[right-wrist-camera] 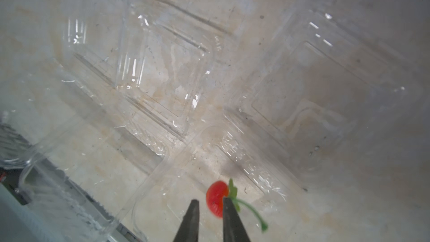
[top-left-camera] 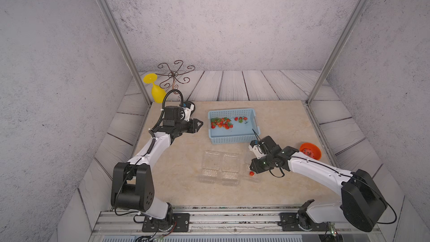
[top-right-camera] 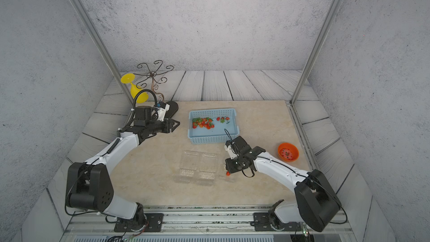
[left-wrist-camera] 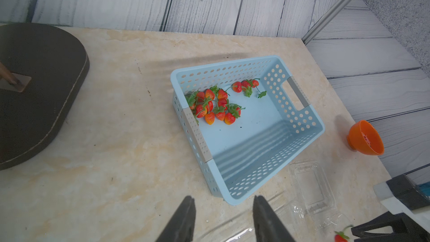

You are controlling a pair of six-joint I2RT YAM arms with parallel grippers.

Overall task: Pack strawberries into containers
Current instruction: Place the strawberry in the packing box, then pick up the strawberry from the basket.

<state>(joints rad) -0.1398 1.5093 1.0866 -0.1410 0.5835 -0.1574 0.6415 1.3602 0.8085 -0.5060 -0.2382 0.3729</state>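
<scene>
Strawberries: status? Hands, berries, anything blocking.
Left hand open, empty, beside basket. Right hand open over end container, one strawberry just off its tips. Other strawberries in basket. Nothing in the way.

Both arms on my feed share one build. The left arm (top-left-camera: pixel 151 157) and the right arm (top-left-camera: pixel 314 169) have glossy white links joined by bulky matte black housings (top-left-camera: pixel 132 187). The left housing's flat face shows a cluster of small round screw holes. A black cable (top-left-camera: pixel 151 146) is clipped along the white links, and a ribbed black hose (top-left-camera: pixel 173 92) arcs above the left wrist. Each wrist carries a white camera block (top-left-camera: pixel 188 110); the left one has a blue patch. A green light (top-left-camera: pixel 264 162) glows on the right wrist. Black base plates (top-left-camera: pixel 166 223) with silver screws (top-left-camera: pixel 187 222) sit under both arms. The left gripper (left-wrist-camera: pixel 224 199) and the right gripper (right-wrist-camera: pixel 210 200) have dark, tapering fingers.
</scene>
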